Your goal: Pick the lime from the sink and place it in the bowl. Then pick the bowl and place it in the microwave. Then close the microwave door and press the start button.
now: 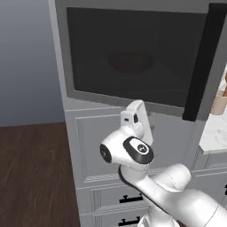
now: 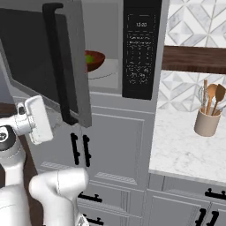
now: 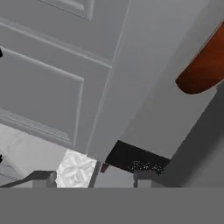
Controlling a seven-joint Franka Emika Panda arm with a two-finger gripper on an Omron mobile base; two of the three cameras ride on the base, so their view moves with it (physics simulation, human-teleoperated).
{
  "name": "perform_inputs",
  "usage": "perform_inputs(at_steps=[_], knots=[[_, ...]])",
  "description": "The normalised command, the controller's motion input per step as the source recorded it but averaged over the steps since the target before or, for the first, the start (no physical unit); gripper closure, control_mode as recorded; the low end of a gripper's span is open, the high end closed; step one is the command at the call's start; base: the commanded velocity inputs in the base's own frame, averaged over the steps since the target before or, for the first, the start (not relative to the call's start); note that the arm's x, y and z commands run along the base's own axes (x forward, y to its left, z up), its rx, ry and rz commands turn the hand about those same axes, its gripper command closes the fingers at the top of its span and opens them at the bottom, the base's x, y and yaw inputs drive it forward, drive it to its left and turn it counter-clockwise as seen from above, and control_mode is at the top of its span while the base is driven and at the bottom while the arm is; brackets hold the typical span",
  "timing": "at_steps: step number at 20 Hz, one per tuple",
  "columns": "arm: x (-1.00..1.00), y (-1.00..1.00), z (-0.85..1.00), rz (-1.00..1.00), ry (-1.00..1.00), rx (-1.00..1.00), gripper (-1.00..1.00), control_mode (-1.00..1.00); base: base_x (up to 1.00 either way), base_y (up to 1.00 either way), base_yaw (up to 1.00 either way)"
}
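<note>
The microwave [image 2: 112,84] stands with its door [image 2: 39,62] swung partly open; the long black handle [image 2: 62,66] faces me. Inside sits the reddish-brown bowl [image 2: 95,61] with the yellow-green lime [image 2: 89,57] in it. Through the dark door glass [image 1: 128,53] the bowl [image 1: 131,62] shows faintly. The black control panel [image 2: 141,48] is to the right of the cavity. My gripper [image 2: 55,123] is just below the door's lower edge, near the handle's foot. In the hand view its fingertips [image 3: 41,178] stand apart with nothing between them, and the bowl's underside [image 3: 205,65] shows at the upper right. The sink is out of view.
Grey cabinet fronts with black pulls [image 2: 79,150] fill the space under the microwave. A marble counter [image 2: 185,150] lies to the right with a beige utensil holder [image 2: 207,119] on it. Dark wood floor [image 1: 35,173] extends to the left.
</note>
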Motion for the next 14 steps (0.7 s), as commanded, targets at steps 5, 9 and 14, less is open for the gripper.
perform_inputs(at_steps=[5, 9, 14], knots=[[1.0, -0.97, 0.3, -0.06, 0.32, 0.01, -1.0, -1.0, 0.0, 0.0, 0.0], [1.0, -0.75, 0.45, -0.05, 0.35, 0.02, -1.0, -1.0, 0.0, 0.0, 0.0], [0.82, -0.44, 0.49, -0.03, 0.3, 0.02, -1.0, -1.0, 0.0, 0.0, 0.0]])
